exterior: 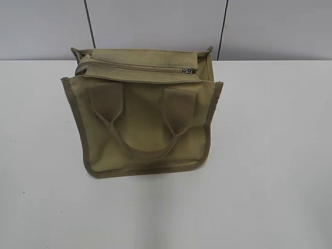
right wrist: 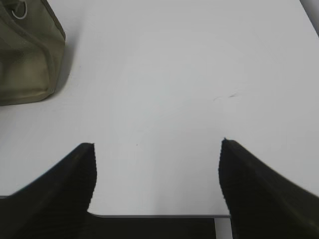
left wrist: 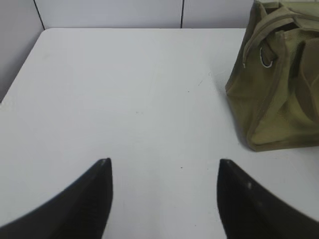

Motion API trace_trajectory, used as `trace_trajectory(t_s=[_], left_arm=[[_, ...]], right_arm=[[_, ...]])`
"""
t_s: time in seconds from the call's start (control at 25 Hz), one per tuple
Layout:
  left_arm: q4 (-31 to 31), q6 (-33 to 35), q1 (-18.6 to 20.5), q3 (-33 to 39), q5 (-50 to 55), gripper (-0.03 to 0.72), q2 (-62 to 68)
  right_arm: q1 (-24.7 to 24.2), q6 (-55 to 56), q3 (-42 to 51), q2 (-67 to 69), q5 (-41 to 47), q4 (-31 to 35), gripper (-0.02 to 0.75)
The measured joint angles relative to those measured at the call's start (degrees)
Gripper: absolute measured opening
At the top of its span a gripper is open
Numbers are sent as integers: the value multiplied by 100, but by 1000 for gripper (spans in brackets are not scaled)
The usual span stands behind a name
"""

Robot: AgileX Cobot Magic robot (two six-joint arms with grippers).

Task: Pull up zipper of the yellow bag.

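The yellow bag (exterior: 145, 116) stands on the white table, a khaki canvas tote with one looped handle hanging down its front. The zipper (exterior: 140, 68) runs along its top, and the silver slider (exterior: 188, 71) sits at the right end. The bag also shows at the right of the left wrist view (left wrist: 276, 74) and at the top left of the right wrist view (right wrist: 25, 55). My left gripper (left wrist: 164, 162) is open and empty over bare table, left of the bag. My right gripper (right wrist: 157, 143) is open and empty at the table's front edge, right of the bag. Neither gripper shows in the exterior view.
The white table (exterior: 270, 155) spreads around the bag. Grey wall panels (exterior: 155, 26) stand behind it. The table's front edge (right wrist: 159, 216) lies just under my right gripper. A small metal ring (left wrist: 266, 56) hangs on the bag's side.
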Motion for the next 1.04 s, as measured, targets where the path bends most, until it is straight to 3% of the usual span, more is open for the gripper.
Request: trace_trajectory(t_s=[0.44, 1.04], left_arm=[[0, 0, 70, 0, 0, 444, 0], [0, 0, 70, 0, 0, 426, 0]], right_arm=[[313, -5, 0, -1, -6, 18, 585], [312, -5, 0, -1, -6, 18, 584]])
